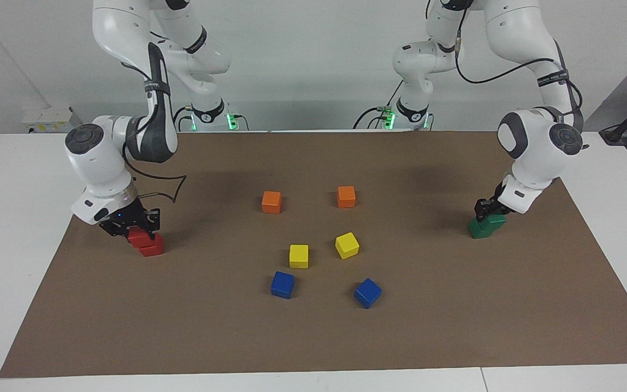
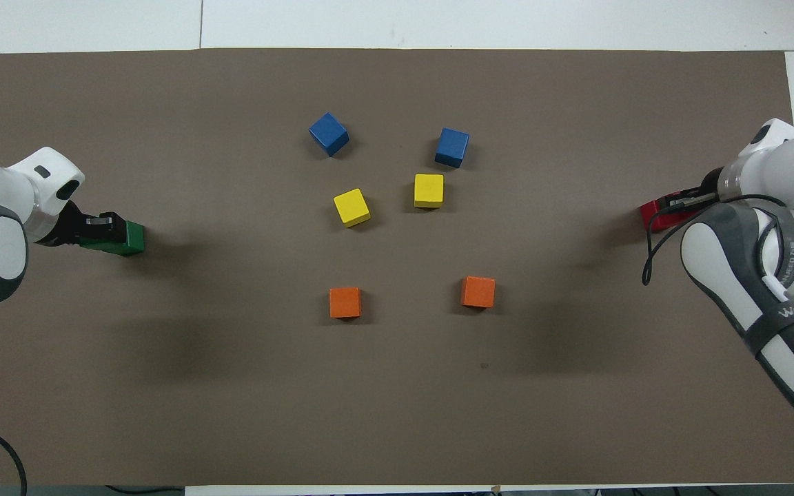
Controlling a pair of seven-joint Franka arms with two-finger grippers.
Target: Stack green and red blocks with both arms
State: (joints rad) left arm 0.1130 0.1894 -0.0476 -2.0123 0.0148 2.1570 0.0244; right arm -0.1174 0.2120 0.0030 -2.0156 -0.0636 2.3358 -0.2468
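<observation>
Two red blocks stand toward the right arm's end of the table, the upper red block (image 1: 138, 237) resting askew on the lower red block (image 1: 153, 249). My right gripper (image 1: 135, 228) is down on the upper one, fingers closed around it. Only a red edge (image 2: 653, 215) shows in the overhead view beside the right gripper (image 2: 679, 204). Two green blocks stand toward the left arm's end, the upper green block (image 1: 494, 220) askew on the lower green block (image 1: 478, 229). My left gripper (image 1: 486, 211) grips the upper one; in the overhead view the left gripper (image 2: 102, 226) covers part of the green stack (image 2: 131, 238).
In the middle of the brown mat (image 1: 455, 326) lie two orange cubes (image 1: 271, 202) (image 1: 346, 196) nearer the robots, two yellow cubes (image 1: 299, 256) (image 1: 346, 245) and two blue cubes (image 1: 282, 285) (image 1: 367, 293) farther out.
</observation>
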